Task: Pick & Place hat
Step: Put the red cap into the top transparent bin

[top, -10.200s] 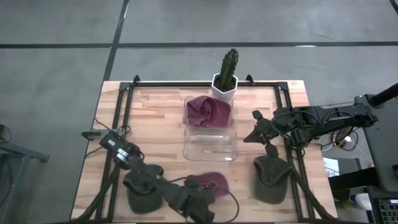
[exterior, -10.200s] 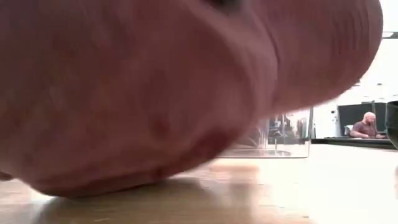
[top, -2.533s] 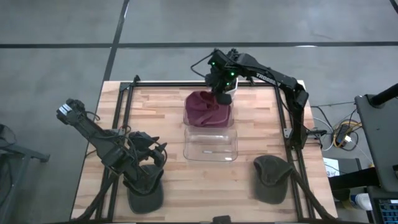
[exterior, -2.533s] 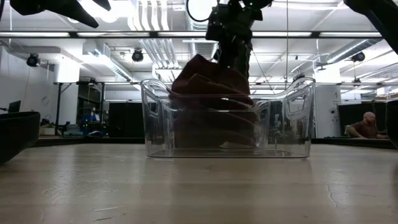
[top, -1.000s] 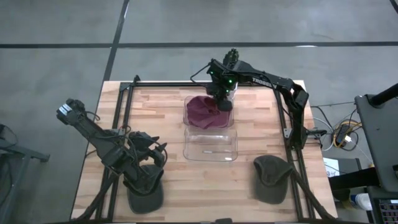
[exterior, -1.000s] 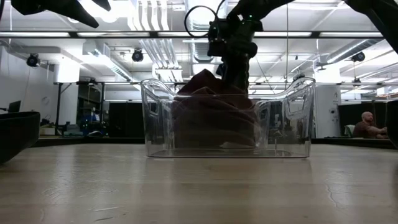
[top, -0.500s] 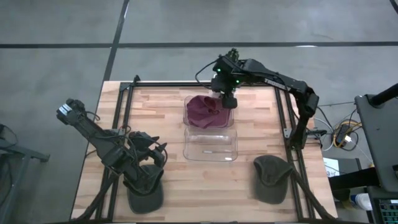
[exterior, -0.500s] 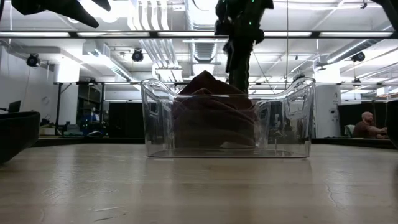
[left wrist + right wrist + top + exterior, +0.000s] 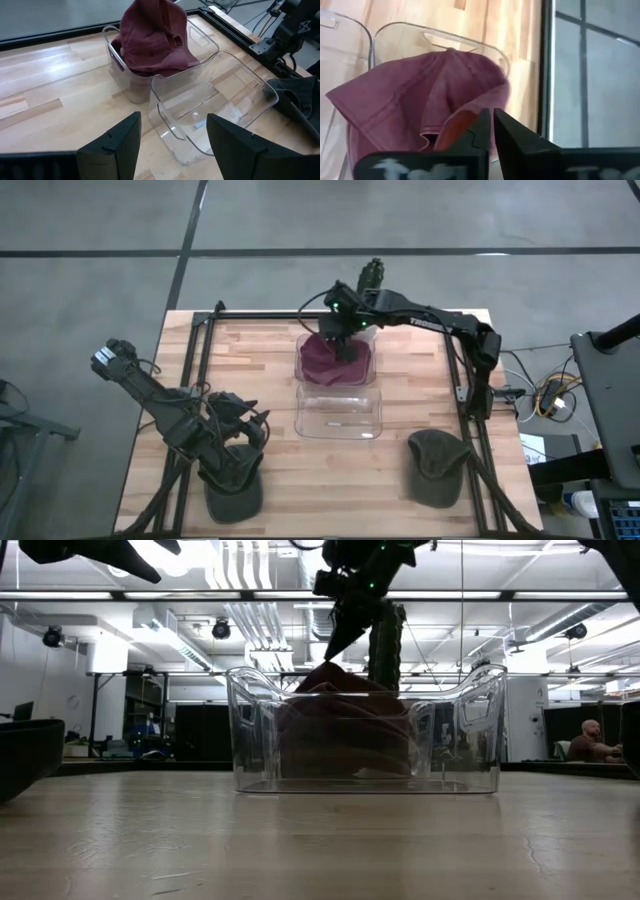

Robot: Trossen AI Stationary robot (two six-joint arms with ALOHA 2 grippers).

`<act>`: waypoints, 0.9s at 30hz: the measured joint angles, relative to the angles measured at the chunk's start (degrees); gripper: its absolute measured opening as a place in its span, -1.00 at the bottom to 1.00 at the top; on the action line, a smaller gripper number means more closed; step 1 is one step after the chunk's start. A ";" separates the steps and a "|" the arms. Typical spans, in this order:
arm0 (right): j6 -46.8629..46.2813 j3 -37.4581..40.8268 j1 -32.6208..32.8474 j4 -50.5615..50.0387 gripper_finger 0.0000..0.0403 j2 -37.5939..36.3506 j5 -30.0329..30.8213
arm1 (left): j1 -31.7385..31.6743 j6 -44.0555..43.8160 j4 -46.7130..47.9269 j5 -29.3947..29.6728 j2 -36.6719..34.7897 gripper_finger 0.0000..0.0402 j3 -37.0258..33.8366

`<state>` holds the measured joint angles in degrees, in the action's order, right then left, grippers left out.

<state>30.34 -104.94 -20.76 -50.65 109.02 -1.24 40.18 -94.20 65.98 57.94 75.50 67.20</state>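
Note:
A maroon hat lies crumpled in the far clear bin, its peak rising above the rim. My right gripper hangs over that peak, fingers shut and slanting down. Nothing shows between them in the right wrist view. My left gripper stands open at the near left, raised above a dark green hat that lies on the table. A second dark green hat lies at the near right. My right gripper's shut fingertips stand right at the top fold of the maroon hat, coming from above at a slant. I cannot tell whether they touch the cloth.
An empty clear bin stands just in front of the far bin, at the table's middle. A potted cactus stands behind the far bin at the far edge. A black frame runs round the wooden table.
My right gripper has come down a little, gone left and toward the table's far edge and tipped into a slant over the hat's peak. The maroon hat has stayed in the bin.

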 joint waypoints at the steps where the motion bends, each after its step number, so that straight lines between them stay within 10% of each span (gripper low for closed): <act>1: -0.38 0.02 0.03 0.01 -0.94 0.57 0.01 | 0.00 0.06 -0.02 0.00 0.02 0.09 0.00; 27: -3.36 2.37 3.67 2.22 -0.94 8.45 9.03 | -0.04 3.48 -1.39 0.09 0.02 0.09 0.00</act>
<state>26.98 -102.58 -17.09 -48.43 117.47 7.79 40.14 -90.73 64.59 58.03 75.53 67.20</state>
